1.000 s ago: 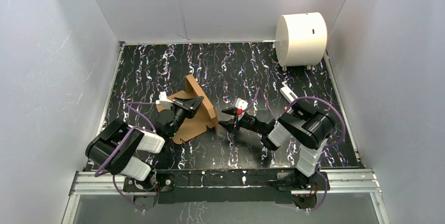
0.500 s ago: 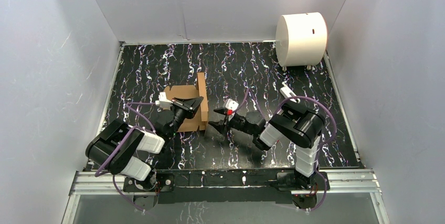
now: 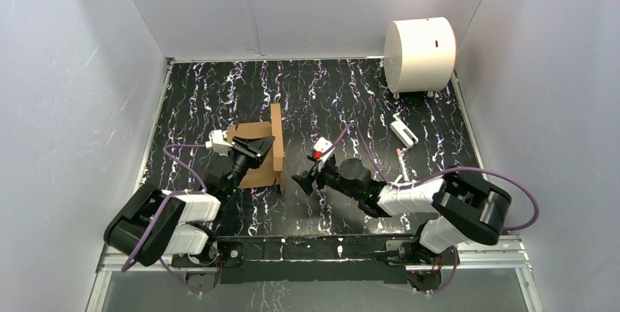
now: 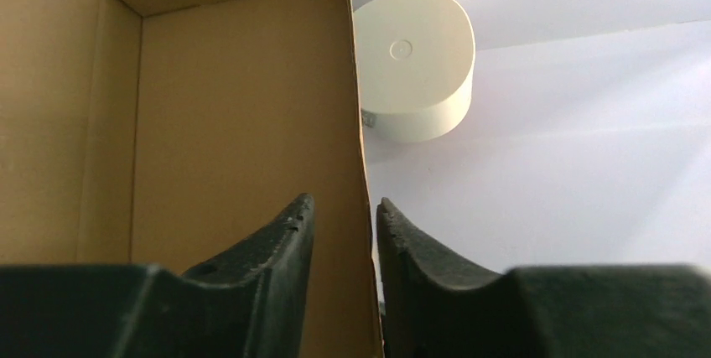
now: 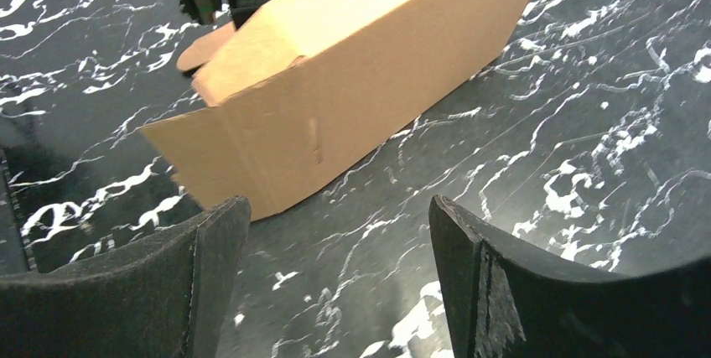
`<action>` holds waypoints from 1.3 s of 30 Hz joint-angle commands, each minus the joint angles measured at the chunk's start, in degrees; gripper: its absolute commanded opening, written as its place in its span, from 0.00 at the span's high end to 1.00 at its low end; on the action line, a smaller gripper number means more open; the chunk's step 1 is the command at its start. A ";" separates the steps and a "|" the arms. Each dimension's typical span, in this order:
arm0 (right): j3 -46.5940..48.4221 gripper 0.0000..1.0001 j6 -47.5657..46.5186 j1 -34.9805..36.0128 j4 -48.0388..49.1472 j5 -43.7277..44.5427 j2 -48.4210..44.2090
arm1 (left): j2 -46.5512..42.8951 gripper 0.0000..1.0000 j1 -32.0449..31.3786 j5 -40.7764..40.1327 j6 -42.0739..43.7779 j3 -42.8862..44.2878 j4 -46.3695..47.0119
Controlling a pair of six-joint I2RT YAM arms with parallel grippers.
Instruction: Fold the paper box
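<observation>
The paper box point(image 3: 256, 169) is brown cardboard lying left of centre, with its right wall point(image 3: 277, 144) standing upright. My left gripper point(image 3: 257, 150) reaches over the box and is opening around that wall. In the left wrist view the wall's edge point(image 4: 356, 123) runs between the close fingers of my left gripper point(image 4: 344, 203). My right gripper point(image 3: 300, 180) is open and empty, low over the table, just right of the box's near corner. In the right wrist view the box point(image 5: 360, 64) lies ahead of the wide-apart fingers of my right gripper point(image 5: 337, 203), apart from them.
A large white cylinder point(image 3: 419, 52) stands at the back right corner and also shows in the left wrist view point(image 4: 415, 64). A small white block point(image 3: 403, 132) and a thin stick point(image 3: 400, 162) lie right of centre. White walls enclose the black marbled table point(image 3: 329, 100).
The box has turned and shifted left, and its right wall now stands upright. My right gripper has opened wider. My left gripper has begun to open.
</observation>
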 commanded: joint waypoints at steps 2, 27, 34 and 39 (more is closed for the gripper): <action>5.13 0.11 8.28 8.02 -21.02 15.69 -6.83 | -8.41 0.59 2.02 1.66 6.08 -0.09 -8.85; 30.59 0.20 17.31 24.16 -36.94 57.78 14.17 | -36.98 0.26 4.10 -2.69 25.73 11.53 -61.20; 29.14 0.51 16.26 23.07 -36.03 56.50 13.83 | -36.89 0.26 4.12 -2.16 25.48 12.02 -61.69; 25.46 0.75 11.11 21.19 -31.40 51.17 11.09 | -36.89 0.25 4.10 -0.57 24.73 12.58 -61.38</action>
